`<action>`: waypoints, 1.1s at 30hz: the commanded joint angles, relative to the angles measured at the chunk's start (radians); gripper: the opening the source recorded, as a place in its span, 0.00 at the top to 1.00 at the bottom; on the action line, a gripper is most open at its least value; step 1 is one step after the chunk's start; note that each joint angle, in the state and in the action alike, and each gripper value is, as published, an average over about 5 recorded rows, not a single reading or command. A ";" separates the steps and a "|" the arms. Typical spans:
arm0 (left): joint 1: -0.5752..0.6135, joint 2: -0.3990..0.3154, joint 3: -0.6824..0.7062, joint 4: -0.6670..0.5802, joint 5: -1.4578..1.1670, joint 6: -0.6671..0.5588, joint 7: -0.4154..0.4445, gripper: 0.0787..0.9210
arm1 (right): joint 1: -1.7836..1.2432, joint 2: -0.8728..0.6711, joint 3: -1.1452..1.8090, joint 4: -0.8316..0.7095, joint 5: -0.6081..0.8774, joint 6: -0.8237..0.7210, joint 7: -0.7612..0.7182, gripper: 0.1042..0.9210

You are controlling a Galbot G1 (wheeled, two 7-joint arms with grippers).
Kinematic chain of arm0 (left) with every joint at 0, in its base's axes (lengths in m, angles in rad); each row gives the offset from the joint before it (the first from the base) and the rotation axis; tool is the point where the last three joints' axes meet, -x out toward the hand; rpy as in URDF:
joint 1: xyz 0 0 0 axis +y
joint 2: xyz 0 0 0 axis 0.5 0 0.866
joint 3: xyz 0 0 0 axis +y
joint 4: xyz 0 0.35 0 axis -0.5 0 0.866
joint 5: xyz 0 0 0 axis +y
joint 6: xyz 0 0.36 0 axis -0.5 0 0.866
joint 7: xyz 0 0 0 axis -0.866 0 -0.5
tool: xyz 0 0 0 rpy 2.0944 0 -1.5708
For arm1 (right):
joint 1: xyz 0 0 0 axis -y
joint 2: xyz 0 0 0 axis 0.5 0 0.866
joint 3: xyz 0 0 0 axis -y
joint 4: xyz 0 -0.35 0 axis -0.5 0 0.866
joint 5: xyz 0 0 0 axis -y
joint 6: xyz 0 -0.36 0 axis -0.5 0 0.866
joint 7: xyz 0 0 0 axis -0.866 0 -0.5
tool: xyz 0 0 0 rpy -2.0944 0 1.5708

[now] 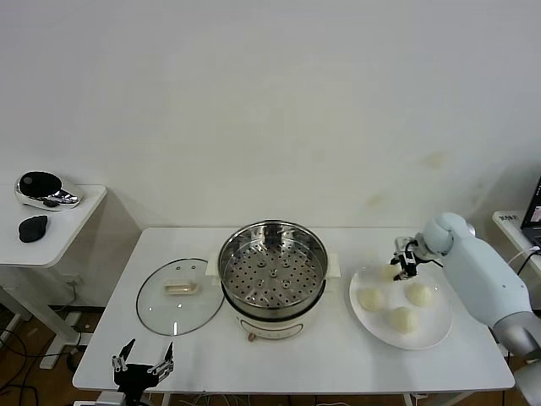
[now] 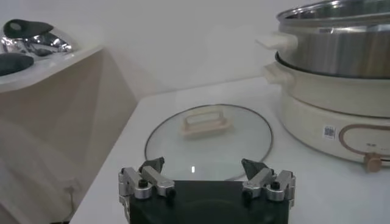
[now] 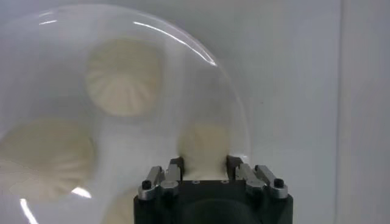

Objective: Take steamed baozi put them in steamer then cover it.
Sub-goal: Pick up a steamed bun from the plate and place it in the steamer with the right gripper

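The steamer [image 1: 273, 272] stands open at the table's middle with its perforated tray bare; it also shows in the left wrist view [image 2: 341, 73]. The cover [image 1: 179, 295] lies flat to its left, in front of my left gripper [image 2: 207, 173]. That gripper [image 1: 144, 364] is open and empty at the table's front left edge. My right gripper [image 1: 405, 260] is over the far left rim of the white plate [image 1: 431, 334], shut on one baozi [image 3: 204, 145]. Three more baozi [image 1: 370, 299] [image 1: 418, 293] [image 1: 402, 319] lie on the plate.
A low side table [image 1: 59, 241] at the far left carries a black and silver device [image 1: 46, 189] and a black object [image 1: 34, 227]. The wall stands close behind the work table. The plate [image 3: 36, 109] reaches near the table's right front edge.
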 commanded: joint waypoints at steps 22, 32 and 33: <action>0.023 -0.014 0.004 -0.030 0.021 0.024 -0.050 0.12 | 0.632 0.336 -0.450 -0.040 0.437 0.729 -0.178 0.57; 0.050 -0.017 -0.005 -0.049 0.023 0.022 -0.058 0.12 | 0.603 0.367 -0.552 0.079 0.312 0.816 -0.087 0.58; 0.051 -0.017 -0.005 -0.051 0.023 0.022 -0.058 0.12 | 0.597 0.373 -0.554 0.080 0.293 0.816 -0.075 0.57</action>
